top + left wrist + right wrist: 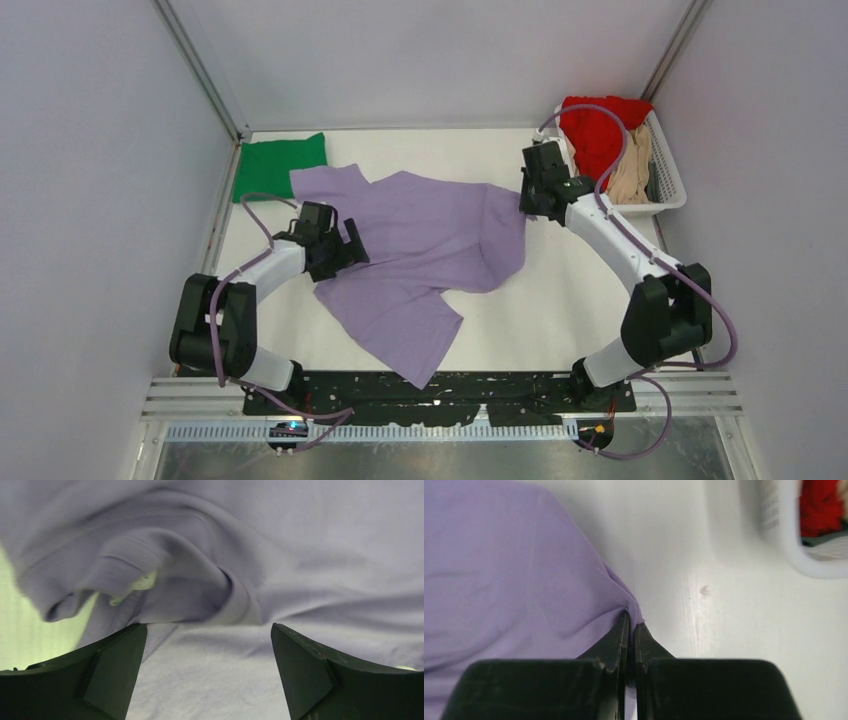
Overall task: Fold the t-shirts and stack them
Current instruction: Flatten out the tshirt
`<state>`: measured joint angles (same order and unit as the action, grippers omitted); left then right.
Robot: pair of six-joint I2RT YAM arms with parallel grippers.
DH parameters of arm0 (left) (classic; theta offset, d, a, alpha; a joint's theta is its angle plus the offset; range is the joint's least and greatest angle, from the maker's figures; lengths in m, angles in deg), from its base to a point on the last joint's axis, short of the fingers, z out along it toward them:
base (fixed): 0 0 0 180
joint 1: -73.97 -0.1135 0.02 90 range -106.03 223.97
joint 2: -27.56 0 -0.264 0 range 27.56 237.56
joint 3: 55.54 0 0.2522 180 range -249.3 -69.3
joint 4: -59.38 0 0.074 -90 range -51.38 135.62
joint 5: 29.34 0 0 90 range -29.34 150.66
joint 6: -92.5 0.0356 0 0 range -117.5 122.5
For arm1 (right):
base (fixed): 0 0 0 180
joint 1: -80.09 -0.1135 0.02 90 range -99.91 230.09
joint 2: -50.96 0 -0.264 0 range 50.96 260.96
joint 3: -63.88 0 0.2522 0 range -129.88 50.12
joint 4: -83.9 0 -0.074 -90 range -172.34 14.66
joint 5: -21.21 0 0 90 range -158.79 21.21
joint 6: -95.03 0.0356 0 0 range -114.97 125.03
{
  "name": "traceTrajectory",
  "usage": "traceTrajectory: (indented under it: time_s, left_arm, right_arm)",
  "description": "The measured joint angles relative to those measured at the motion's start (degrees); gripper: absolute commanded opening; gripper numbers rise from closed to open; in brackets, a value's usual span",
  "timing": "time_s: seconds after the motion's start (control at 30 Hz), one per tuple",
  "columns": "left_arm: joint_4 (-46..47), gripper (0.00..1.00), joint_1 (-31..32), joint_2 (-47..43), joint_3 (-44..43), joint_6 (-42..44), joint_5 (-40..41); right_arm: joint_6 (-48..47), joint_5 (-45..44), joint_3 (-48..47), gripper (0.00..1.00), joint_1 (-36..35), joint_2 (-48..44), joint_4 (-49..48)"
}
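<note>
Right gripper (631, 625) pinches just a sliver at the right edge of the lavender t-shirt (420, 240) sprawled across the surface (570, 300), left gripper (207, 630) gapes wide over its bunched cloth, so a hard pull may well slip that hem free!

Shirts, 5 in all: 1 lavender shirt (420, 240), 1 green shirt (280, 165), 1 red shirt (595, 130), 1 tan shirt (632, 172), 1 dark grey-green shirt.
1 basket (672, 195).
1 table (560, 300).
Arms, 2: left arm (262, 268), right arm (615, 235).
Grippers, 2: left gripper (350, 250), right gripper (527, 203).
</note>
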<state>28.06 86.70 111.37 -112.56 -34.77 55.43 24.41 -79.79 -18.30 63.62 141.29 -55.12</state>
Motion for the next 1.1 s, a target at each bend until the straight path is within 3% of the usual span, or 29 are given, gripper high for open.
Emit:
traceTrajectory:
  time_s: [0.07,0.17,0.33,0.4,0.43,0.53,0.63,0.7,0.83,0.97,1.1]
  left_arm:
    - [-1.5,1.00,-0.5,0.9,-1.5,0.9,2.1]
    - [-3.3,1.00,-1.3,2.3,-3.8,2.3,4.5]
    - [-4.7,1.00,-1.9,4.2,-7.2,3.5,6.4]
    - [-5.0,1.00,-2.1,5.1,-8.4,3.5,6.8]
    - [-5.1,1.00,-2.1,5.7,-9.1,3.5,6.8]
    - [-6.2,1.00,-2.4,9.6,-13.2,3.3,6.7]
    - [-6.8,1.00,-2.6,13.2,-16.7,3.1,6.4]
    - [-6.9,1.00,-2.7,14.6,-18.0,2.8,6.2]
    - [-8.4,1.00,-2.8,18.1,-21.6,1.7,4.7]
    - [-9.9,1.00,-3.2,24.3,-29.5,0.6,2.0]
    - [-11.5,1.00,-3.4,31.0,-38.9,-0.6,-1.3]
  right_arm:
    - [-0.8,-7.2,-3.7,0.05,-2.6,-3.5,6.6]
    - [-1.0,-16.8,-10.8,0.16,-5.7,-4.3,15.7]
    - [-1.7,-27.8,-20.2,0.31,-4.9,3.9,26.9]
    - [-2.8,-29.2,-23.1,0.44,-4.3,9.6,28.1]
    - [-3.3,-29.3,-24.5,0.63,-4.0,12.3,28.3]
    - [-4.4,-28.6,-30.1,0.83,-3.1,21.1,28.6]
    - [-4.9,-27.3,-30.5,1.00,-2.6,24.2,26.9]
    - [-5.1,-25.7,-27.4,0.96,-2.0,22.0,24.4]
    - [-4.5,-15.1,-12.2,0.95,1.5,9.0,15.3]
    - [-2.2,0.4,3.8,0.95,11.5,-5.0,5.8]
    - [0.2,9.8,12.8,0.95,19.4,-8.2,-1.3]
